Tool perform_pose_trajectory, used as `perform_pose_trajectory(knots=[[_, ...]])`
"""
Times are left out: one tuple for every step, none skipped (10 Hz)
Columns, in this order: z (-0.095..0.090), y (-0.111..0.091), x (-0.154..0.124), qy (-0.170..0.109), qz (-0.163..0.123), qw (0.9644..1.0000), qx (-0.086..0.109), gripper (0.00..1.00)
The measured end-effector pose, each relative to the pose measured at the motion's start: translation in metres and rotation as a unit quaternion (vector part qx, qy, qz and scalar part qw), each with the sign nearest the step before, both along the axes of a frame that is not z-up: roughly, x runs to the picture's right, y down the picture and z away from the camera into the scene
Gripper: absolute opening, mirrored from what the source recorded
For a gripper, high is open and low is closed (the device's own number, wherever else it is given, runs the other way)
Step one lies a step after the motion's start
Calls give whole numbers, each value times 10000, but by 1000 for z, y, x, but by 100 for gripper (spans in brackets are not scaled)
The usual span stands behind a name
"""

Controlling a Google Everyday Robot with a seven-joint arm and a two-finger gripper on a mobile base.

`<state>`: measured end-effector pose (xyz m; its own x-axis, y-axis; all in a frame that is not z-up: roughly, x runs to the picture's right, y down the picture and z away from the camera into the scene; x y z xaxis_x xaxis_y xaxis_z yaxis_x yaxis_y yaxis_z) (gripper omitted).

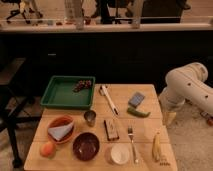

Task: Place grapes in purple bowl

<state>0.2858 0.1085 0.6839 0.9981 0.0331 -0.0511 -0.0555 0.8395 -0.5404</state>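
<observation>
The grapes (83, 85), a small dark reddish bunch, lie in the far right corner of a green tray (60, 95) at the table's back left. The purple bowl (86, 146) stands empty near the front edge, left of centre. My white arm (190, 89) hangs off the table's right side. Its gripper (170, 118) points down beside the right edge, well away from the grapes and the bowl. It holds nothing and stands open.
An orange bowl (61, 129) with blue-grey cloth and an orange fruit (48, 149) sit front left. A metal cup (90, 117), brown bar (111, 129), white cup (120, 154), fork (132, 142), banana (156, 146), white utensil (109, 99), blue sponge (136, 99) and green pepper (138, 112) fill the wooden table.
</observation>
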Motion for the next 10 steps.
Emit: perform_pose_trajectory(knots=[[0,0,0,-5,-2,10000,-2,80],[0,0,0,-5,-3,10000,-2,80],[0,0,0,-8,-1,10000,-2,80],[0,-1,0,-16,-6,10000,13,80],[0,-4,-3,-46,-56,10000,41,80],[3,-9,-12,-107,-137,9998,73,80],[5,-15,-26,-205,-209,9995,96,80],[8,-23,-43,-298,-243,9992,129,80],[12,-32,-58,-411,-245,9987,157,80],[16,-39,-68,-482,-264,9983,208,80]])
